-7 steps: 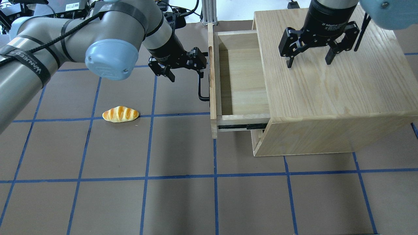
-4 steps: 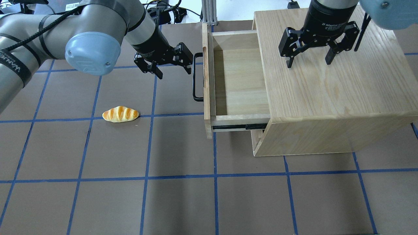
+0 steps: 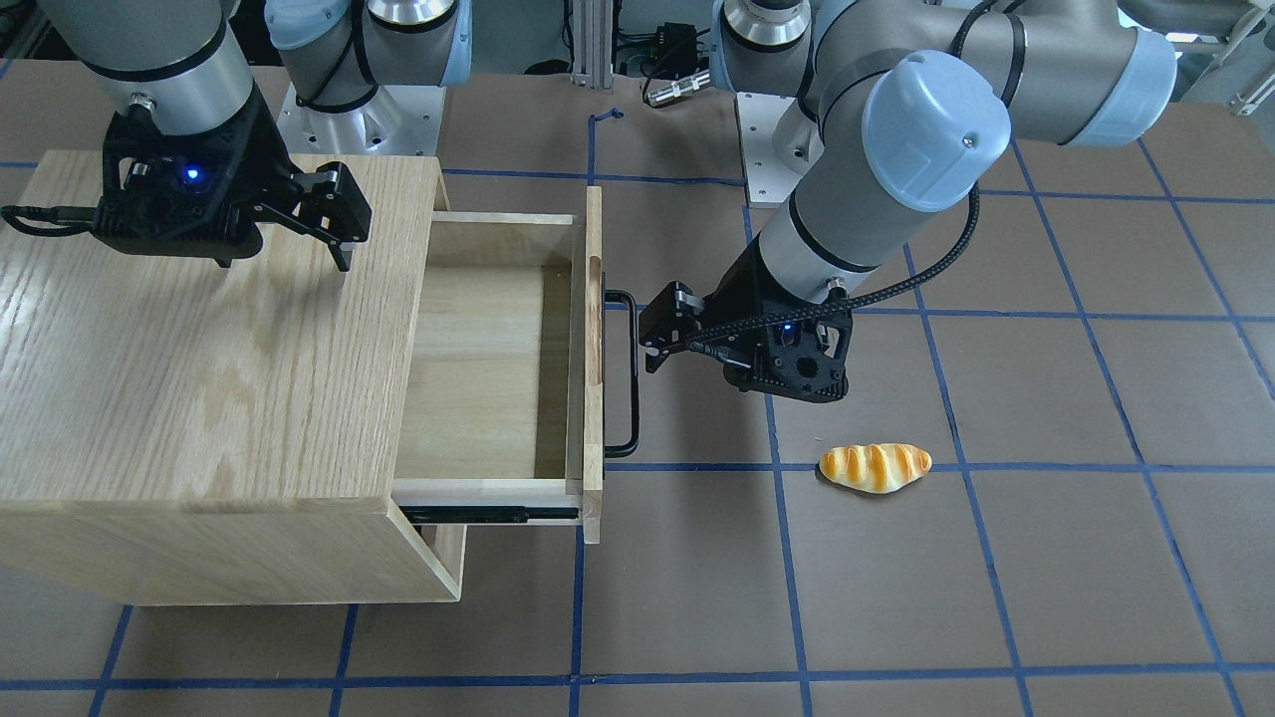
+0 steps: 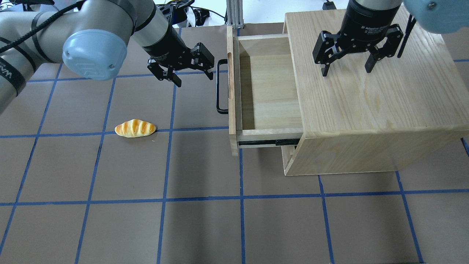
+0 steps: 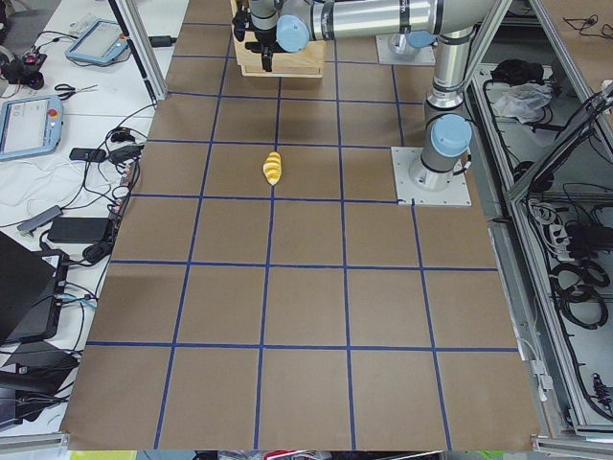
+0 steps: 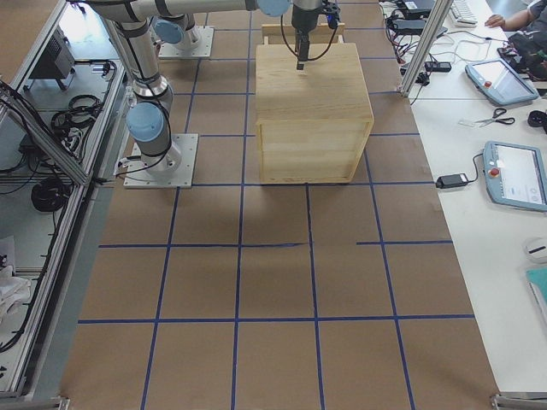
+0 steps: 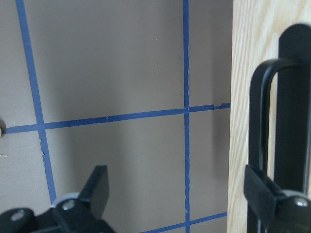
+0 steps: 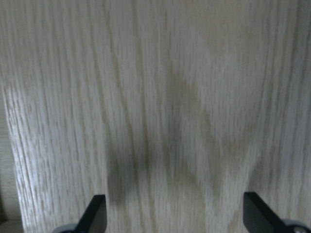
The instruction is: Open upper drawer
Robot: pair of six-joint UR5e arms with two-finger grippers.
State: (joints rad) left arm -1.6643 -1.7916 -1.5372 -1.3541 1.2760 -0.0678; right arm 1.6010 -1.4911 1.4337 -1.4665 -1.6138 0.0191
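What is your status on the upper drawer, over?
Left tool open beside the handle, not gripping. Right tool open over the cabinet top. Upper drawer well out, empty. Bread roll well clear of it.

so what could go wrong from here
The open left claw hangs right beside the long black bar handle of the light oak upper drawer; a sideways swing could clip it and push the drawer back in. Retreating low, it could also knock the yellow toy bread roll.
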